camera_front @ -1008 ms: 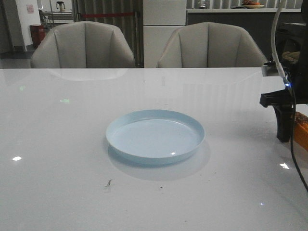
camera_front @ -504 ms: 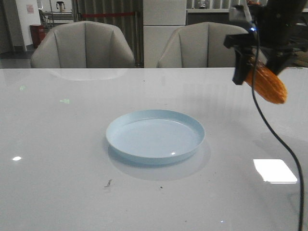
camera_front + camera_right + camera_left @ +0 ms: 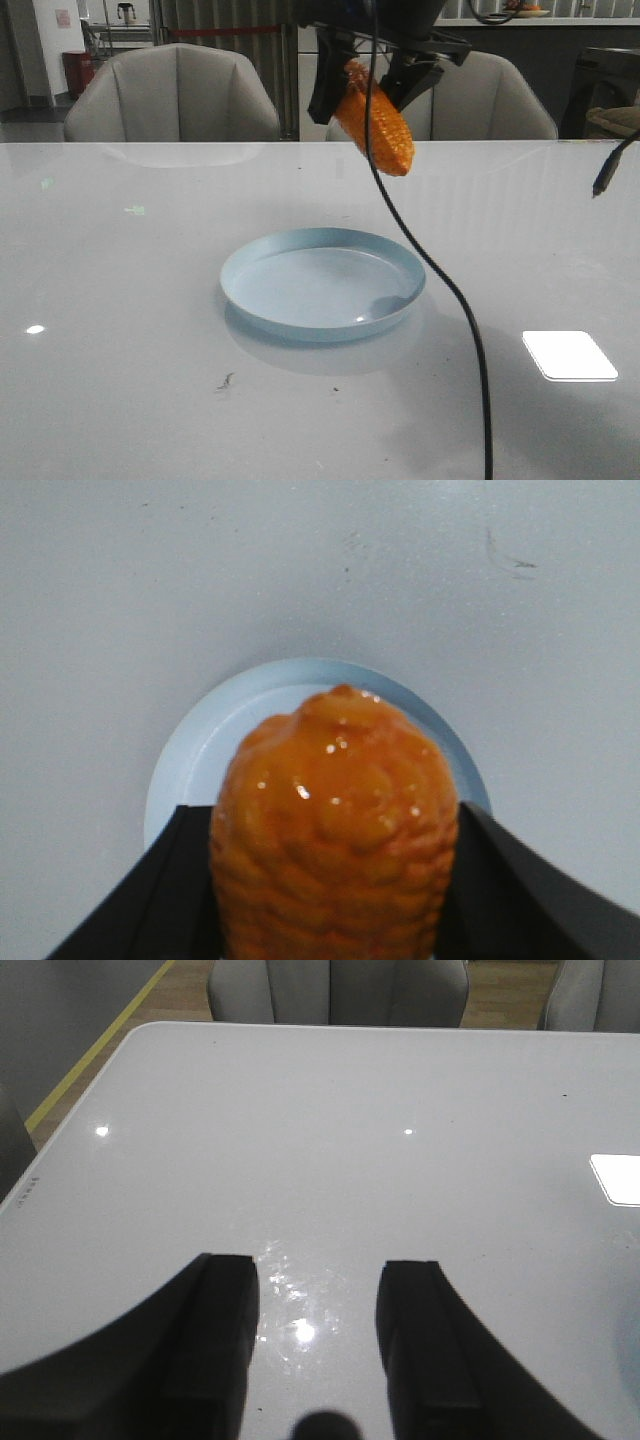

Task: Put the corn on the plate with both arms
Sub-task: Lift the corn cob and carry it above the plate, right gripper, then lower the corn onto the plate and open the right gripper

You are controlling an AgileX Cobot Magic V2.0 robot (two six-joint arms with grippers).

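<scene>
While aloft: bumpy orange corn (image 3: 378, 120)

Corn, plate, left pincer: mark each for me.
corn (image 3: 378, 122), front view, mid-cob kernels.
plate (image 3: 262, 262), front view, rear-left rim.
left pincer (image 3: 317, 1332), left wrist view, gap between open fingers.

The plate (image 3: 322, 283) sits on the table (image 3: 120, 300) near its middle, with the corn (image 3: 377, 118) suspended above the plate's far right rim, and two chairs (image 3: 172, 94) stand behind the table's far edge.
</scene>
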